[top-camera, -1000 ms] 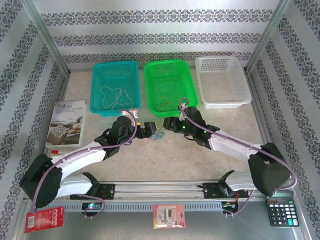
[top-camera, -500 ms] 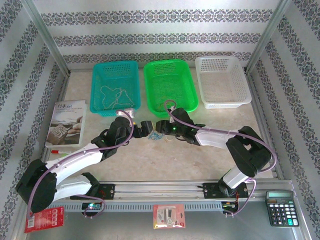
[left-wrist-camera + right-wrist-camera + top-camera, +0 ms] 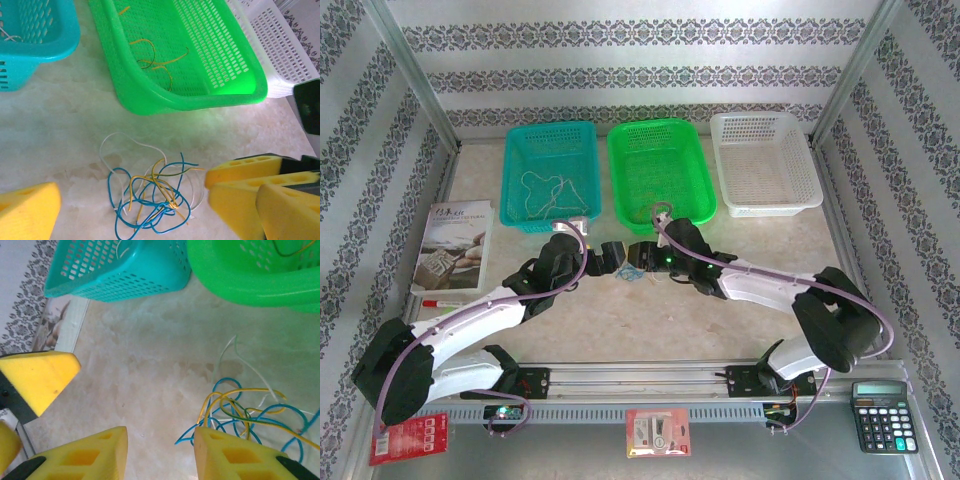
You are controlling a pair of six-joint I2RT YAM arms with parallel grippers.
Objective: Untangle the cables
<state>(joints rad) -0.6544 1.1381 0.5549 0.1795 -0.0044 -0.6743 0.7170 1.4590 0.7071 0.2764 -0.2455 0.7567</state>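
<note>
- Cable tangle (image 3: 151, 199) lies on the table (image 3: 650, 320), just in front of the green basket (image 3: 165, 102), not touching it.
- The tangle is blue, yellow-orange and white cords in loose overlapping loops. One white loop sticks out toward the basket.
- Left gripper (image 3: 612, 258): released, jaws wide apart. The wrist view has the tangle in the gap between them, not pinched.
- Right gripper (image 3: 640, 251): also released, jaws apart. Its right pad (image 3: 235, 455) sits at the edge of the tangle. It does not touch the cords. The gap is mostly bare table, with one blue end reaching in.
- The two grippers face each other, close together over the tangle.
- Loose yellow-orange cords (image 3: 160, 62) lie inside the green basket.
- White cord (image 3: 548, 188) lies inside the teal basket (image 3: 550, 127).
</note>
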